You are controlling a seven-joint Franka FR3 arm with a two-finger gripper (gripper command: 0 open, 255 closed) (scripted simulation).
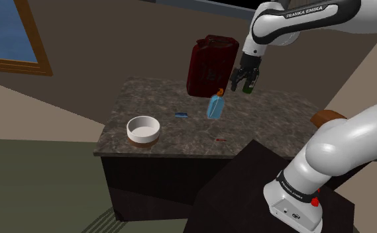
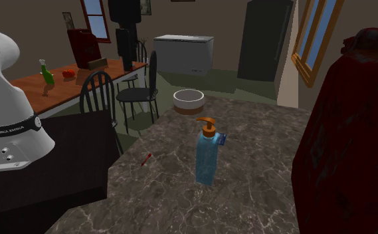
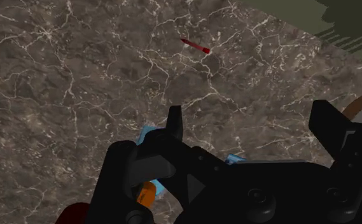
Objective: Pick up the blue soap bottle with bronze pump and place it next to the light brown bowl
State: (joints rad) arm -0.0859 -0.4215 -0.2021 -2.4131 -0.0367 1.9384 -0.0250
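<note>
Blue soap bottle (image 1: 215, 107) is found upright on the marbled tabletop (image 1: 266, 116), long axis vertical, bronze pump (image 2: 208, 126) on top. It stands in front of a dark red jerry can (image 1: 209, 65) and is seen apart from it in the second exterior view. The light brown bowl (image 1: 144, 130), white inside with a brown lower band, is placed well apart from the bottle, toward the shoulder view's lower left.

Jaws: spread, nothing held. They are carried above the tabletop, higher than the pump and offset toward the shoulder view's right of the bottle. In the wrist view, blue body and pump are glimpsed under the hand's housing, by the base of one jaw. Only bare marble is seen between the tips.

Judged: approach stage, grasp not yet made. The coming move is thought to turn on that offset. The jaws would need to be shifted toward the shoulder view's left and lowered until the upright body is straddled below the pump.

A thin red stick (image 2: 145, 159) and a small blue scrap (image 1: 180, 115) are noted on the tabletop.

Risk, as judged: the tall narrow bottle could be tipped by a descending jaw.
</note>
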